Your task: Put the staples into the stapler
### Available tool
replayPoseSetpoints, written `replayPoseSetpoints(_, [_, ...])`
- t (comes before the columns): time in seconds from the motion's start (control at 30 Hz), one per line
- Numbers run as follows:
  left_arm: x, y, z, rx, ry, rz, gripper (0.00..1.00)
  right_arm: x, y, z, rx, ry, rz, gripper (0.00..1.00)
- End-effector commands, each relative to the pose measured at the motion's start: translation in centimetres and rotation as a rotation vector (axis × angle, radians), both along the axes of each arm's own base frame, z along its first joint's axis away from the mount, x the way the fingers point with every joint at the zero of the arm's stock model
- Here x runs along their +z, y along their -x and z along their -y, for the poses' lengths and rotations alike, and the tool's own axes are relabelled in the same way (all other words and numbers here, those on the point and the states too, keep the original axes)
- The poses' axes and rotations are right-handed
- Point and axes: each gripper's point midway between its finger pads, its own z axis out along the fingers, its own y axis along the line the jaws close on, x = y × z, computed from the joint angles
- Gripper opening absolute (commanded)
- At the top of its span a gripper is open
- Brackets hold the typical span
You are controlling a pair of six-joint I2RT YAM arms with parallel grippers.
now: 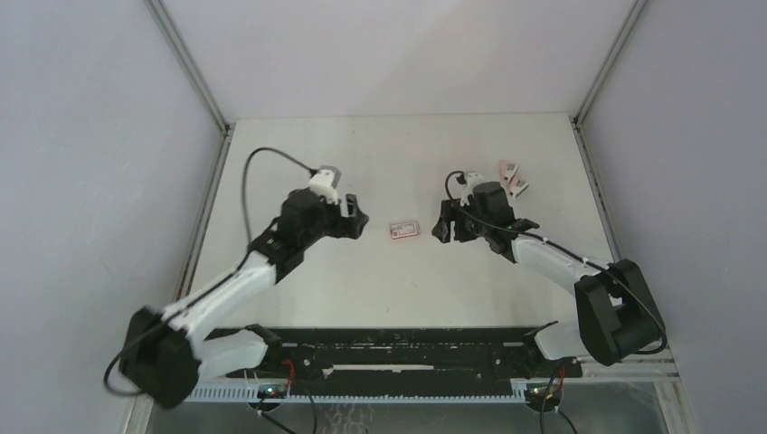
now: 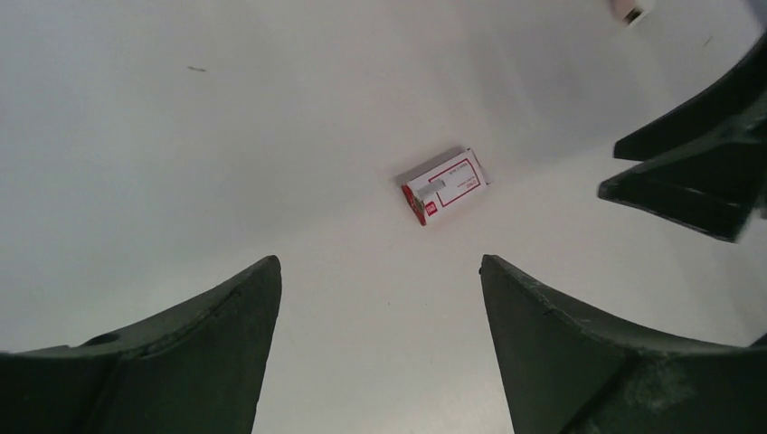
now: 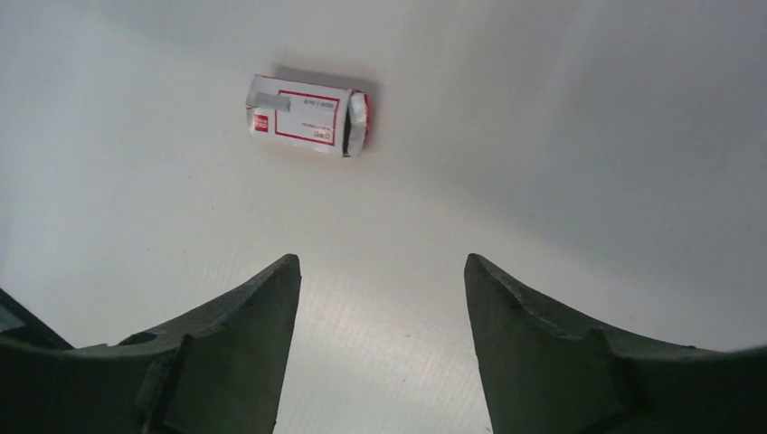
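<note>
The left fingers (image 2: 244, 316) and right fingers (image 3: 262, 316) spread empty, flanking the staple box (image 1: 404, 230), contents hidden.

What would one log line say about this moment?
left tool: open, empty | right tool: open, empty | staple box: lying between both tools, untouched | pink staplers: beyond right tool, untouched

Left hand (image 2: 380, 260) spread wide, right hand (image 3: 381, 257) likewise

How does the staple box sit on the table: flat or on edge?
Flat, label up. In both wrist views the staple box shows its whole red-framed label, broad face down on the table.
</note>
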Motion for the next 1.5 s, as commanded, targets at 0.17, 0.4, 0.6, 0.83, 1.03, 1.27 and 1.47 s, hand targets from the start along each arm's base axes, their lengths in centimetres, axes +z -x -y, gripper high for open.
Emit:
replayPoseSetpoints(0.17, [-1.5, -8.1, 8.5, -0.193, -0.033, -0.071, 0.76, -0.2, -1.8, -2.4, -0.003, -0.287, -0.104, 0.47])
replayPoseSetpoints(0.4, [-6.5, -7.2, 10.0, -0.214, 0.055, -0.257, 0.65, -1.4, -3.8, -3.7, -0.036, -0.317, -0.186, 0.34])
replayPoseSetpoints(0.6, [-9.3, -6.5, 11.1, -0.236, 0.155, -0.341, 0.54, -2.0, -5.1, -4.4, -0.054, -0.318, -0.219, 0.29])
replayPoseSetpoints(0.83, [-11.8, -6.4, 10.1, -0.172, 0.183, -0.369, 0.47, -3.2, -5.8, -5.4, -0.057, -0.323, -0.263, 0.26])
replayPoseSetpoints(1.03, [-13.3, -5.8, 10.7, -0.202, 0.203, -0.405, 0.42, -4.2, -5.7, -5.9, -0.054, -0.328, -0.299, 0.22])
replayPoseSetpoints(1.27, [-14.2, -6.0, 10.6, -0.196, 0.185, -0.414, 0.36, -5.0, -5.6, -6.2, -0.049, -0.325, -0.325, 0.19])
replayPoseSetpoints(1.47, [-15.1, -5.9, 10.4, -0.186, 0.166, -0.434, 0.33, -5.7, -5.5, -6.3, -0.051, -0.326, -0.349, 0.19])
